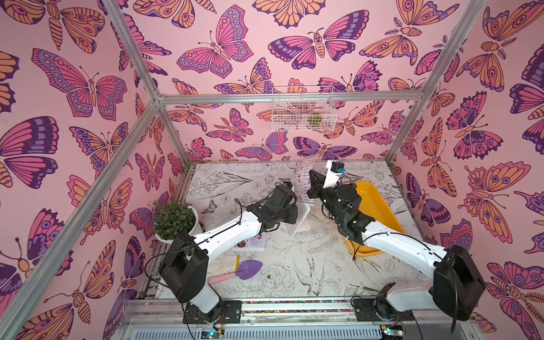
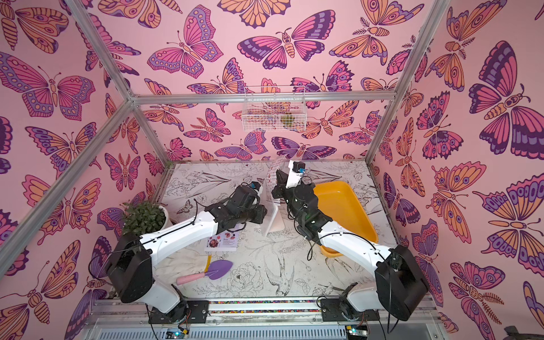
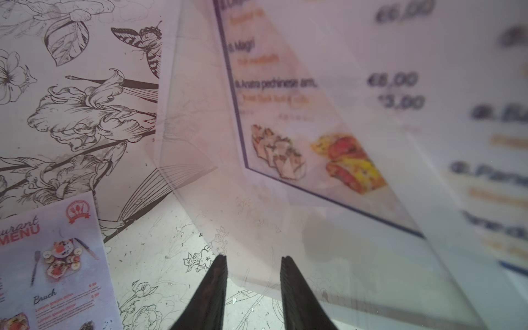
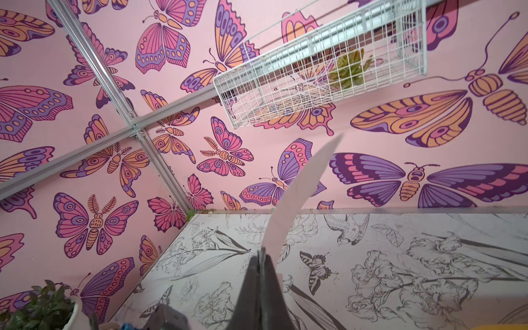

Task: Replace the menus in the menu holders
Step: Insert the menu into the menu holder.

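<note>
Zero gap at right gripper (image 4: 261, 253): pinches edge of white menu (image 4: 297, 194), blank back showing, sheet curling upward. Lower part of menu visible through clear panel of menu holder (image 1: 300, 217), upright mid-table. Left gripper (image 3: 253, 258): part-spread, straddles holder's clear lower edge; cannot tell whether gripping. White menu (image 3: 57, 257) flat on table (image 1: 294, 265) beside left arm. Yellow tray (image 1: 379, 206) under right arm.

Right gripper (image 1: 310, 174) pinches upright menu (image 1: 302, 182) at holder (image 1: 298, 219).
</note>
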Robot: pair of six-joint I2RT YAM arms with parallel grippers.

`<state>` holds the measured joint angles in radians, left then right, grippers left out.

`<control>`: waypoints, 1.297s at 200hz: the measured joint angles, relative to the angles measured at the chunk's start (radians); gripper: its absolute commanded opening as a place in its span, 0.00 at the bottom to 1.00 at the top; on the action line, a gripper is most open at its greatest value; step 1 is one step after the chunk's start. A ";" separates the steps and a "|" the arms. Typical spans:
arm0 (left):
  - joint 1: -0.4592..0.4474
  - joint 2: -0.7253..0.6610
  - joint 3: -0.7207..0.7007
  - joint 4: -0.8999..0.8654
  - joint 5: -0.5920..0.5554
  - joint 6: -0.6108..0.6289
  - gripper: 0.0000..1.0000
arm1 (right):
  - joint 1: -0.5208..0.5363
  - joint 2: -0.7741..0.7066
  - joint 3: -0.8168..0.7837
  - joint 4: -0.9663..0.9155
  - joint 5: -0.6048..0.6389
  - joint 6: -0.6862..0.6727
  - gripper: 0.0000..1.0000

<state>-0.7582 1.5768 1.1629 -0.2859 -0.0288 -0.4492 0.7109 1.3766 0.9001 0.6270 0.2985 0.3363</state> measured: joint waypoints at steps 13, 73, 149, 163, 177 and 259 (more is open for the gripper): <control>-0.002 0.000 -0.005 0.000 0.009 -0.017 0.35 | 0.023 0.005 0.000 0.025 0.021 -0.024 0.00; -0.011 0.018 -0.016 -0.001 0.049 -0.043 0.34 | 0.061 0.051 -0.005 0.135 0.094 -0.075 0.00; -0.005 0.018 -0.016 -0.001 0.052 -0.042 0.35 | 0.062 0.076 -0.063 0.273 0.124 -0.076 0.00; 0.000 0.018 -0.016 0.000 0.052 -0.041 0.35 | 0.062 0.076 -0.072 0.291 0.124 -0.075 0.00; 0.006 0.018 -0.016 0.000 0.053 -0.039 0.35 | 0.062 0.076 -0.084 0.311 0.125 -0.075 0.00; 0.032 0.015 -0.016 0.000 0.051 -0.030 0.35 | 0.066 0.087 -0.110 0.409 0.132 -0.075 0.00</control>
<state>-0.7261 1.5917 1.1469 -0.2863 0.0227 -0.4793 0.7765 1.4639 0.7898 1.0355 0.4301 0.2615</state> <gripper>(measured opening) 0.346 0.043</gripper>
